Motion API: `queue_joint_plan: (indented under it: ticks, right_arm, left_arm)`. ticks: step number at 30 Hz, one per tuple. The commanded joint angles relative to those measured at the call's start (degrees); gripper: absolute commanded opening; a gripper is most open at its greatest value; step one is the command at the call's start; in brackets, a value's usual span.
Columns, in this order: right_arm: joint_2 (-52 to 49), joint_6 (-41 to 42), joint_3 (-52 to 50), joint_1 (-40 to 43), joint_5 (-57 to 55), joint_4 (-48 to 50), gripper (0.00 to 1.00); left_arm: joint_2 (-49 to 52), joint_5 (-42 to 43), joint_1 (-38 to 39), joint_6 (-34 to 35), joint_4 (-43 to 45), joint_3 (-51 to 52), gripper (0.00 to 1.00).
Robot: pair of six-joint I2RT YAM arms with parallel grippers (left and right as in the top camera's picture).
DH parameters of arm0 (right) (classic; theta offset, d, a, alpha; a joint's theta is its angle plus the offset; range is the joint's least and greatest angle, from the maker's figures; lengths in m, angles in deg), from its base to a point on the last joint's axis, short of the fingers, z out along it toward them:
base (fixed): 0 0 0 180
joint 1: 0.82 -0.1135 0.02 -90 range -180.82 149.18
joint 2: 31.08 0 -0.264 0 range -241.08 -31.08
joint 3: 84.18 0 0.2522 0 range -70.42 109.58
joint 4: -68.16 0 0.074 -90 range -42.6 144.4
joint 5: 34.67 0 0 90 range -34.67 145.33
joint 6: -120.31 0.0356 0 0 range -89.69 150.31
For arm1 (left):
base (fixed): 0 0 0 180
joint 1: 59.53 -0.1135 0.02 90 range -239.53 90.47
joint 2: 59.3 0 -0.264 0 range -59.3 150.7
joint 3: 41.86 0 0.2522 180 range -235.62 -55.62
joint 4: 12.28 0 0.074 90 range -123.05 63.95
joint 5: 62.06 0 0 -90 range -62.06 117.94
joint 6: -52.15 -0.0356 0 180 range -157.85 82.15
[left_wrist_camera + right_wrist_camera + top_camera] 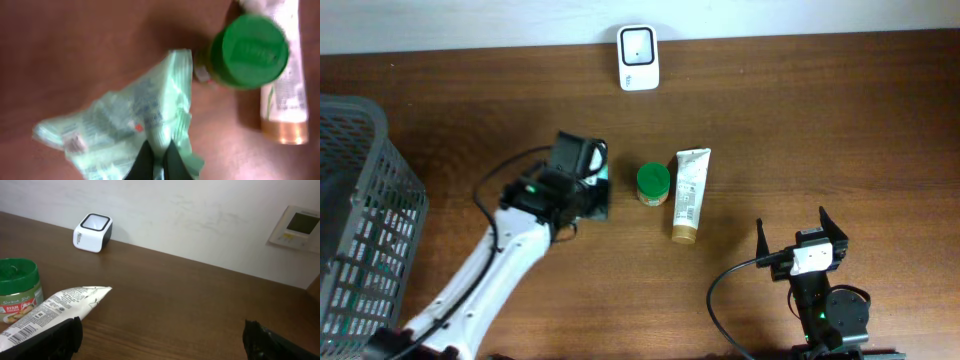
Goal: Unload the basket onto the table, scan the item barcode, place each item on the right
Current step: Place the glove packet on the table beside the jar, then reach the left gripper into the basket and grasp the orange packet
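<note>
Tabletop: dark brown wood (800, 120).

Left claw (158, 150): closed, with the two dark fingers (145, 161) pinched together on an edge of a pale green, crinkled plastic packet (135, 122). Printed text is seen on the packet face, but it is too blurred to be read. In the overhead view the packet is mostly hidden beneath the claw, left of the tabletop centre. Whether it is lifted clear of the wood cannot be told.

Right claw (796, 232): open, jaws spread wide, nothing between them. It is held at the near right of the tabletop, well apart from all items.

Other items:
- A small jar with a round green lid (653, 183) is stood upright just right of the packet. A red and white label is visible in the right wrist view.
- A white squeeze tube with a brown cap (689, 195) is laid flat just right of the jar, cap toward the near side, crimped end toward the far side. A barcode is seen on it in the right wrist view.
- A white, rounded-square barcode scanner with a dark window (638, 57) is placed at the far edge, centre, well apart from the packet.
- A grey mesh basket (365, 200) is located at the left edge.
</note>
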Motion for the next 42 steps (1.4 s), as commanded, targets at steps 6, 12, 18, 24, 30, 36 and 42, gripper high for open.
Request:
queue_joint_plan:
  ticks: [6,12,18,24,30,36,42]
  right_arm:
    - [0.33,0.63,-0.28,-0.11,0.15,-0.24,0.98]
    - [0.33,0.63,-0.28,-0.11,0.15,-0.24,0.98]
    - [0.33,0.63,-0.28,-0.11,0.15,-0.24,0.98]
    - [0.33,0.61,-0.28,-0.11,0.15,-0.24,0.98]
    - [0.33,0.63,-0.28,-0.11,0.15,-0.24,0.98]
    - [0.33,0.63,-0.28,-0.11,0.15,-0.24,0.99]
    - [0.33,0.61,-0.28,-0.11,0.15,-0.24,0.98]
  left_arm:
    - [-0.52,0.22,5.99,3.80,12.76,11.65,0.56]
    - [-0.81,0.22,4.42,3.76,10.51,7.41,0.78]
    - [-0.94,-0.04,-1.79,-2.27,-12.72,-16.74,0.79]
    - [-0.94,-2.36,-13.44,-5.49,-27.74,-41.86,0.82]
    - [-0.92,-2.32,-34.29,-8.26,-35.23,-51.41,0.82]
    - [3.34,-1.97,-42.77,-8.26,-35.17,-51.39,0.82]
    - [8.09,-2.40,-44.35,-8.26,-33.73,-51.39,0.90]
